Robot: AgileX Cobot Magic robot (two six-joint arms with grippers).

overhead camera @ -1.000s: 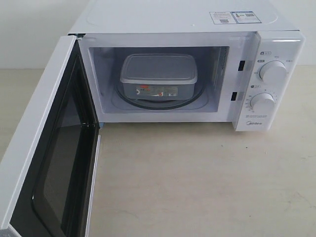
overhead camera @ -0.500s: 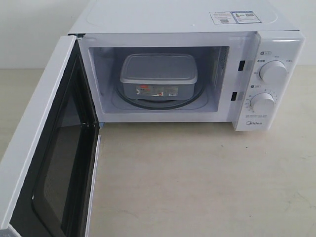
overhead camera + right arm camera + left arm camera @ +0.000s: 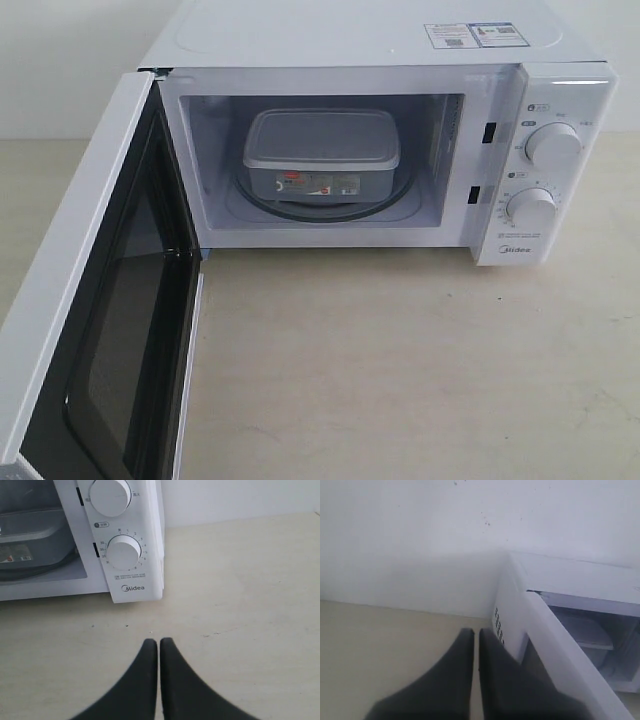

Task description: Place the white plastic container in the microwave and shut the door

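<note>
The white plastic container [image 3: 322, 150] sits inside the microwave [image 3: 380, 40] on the glass turntable [image 3: 320, 213], lid on. It is ahead of the right tool [image 3: 159, 641] and off to one side, beyond the control panel and its lower dial [image 3: 123, 552]. It looks light and thin-walled, and I judge it needs no further handling.

What remains is the door [image 3: 70, 270], which is swung wide open. It should be stiff and hinged, easy to swing, with a smooth painted face that a tip could skid on. The likely place to push is the outer face well away from the hinge. The left tool [image 3: 476, 632] hangs on that outer side, with the door's edge just ahead of it.

Both tools have their fingers together and hold nothing; the right one is low over the bare worktop [image 3: 240, 605].

The door's handle and free end are cut off in the exterior view, which shows neither arm. The left wrist view is blurred. I cannot tell what is in the container.
</note>
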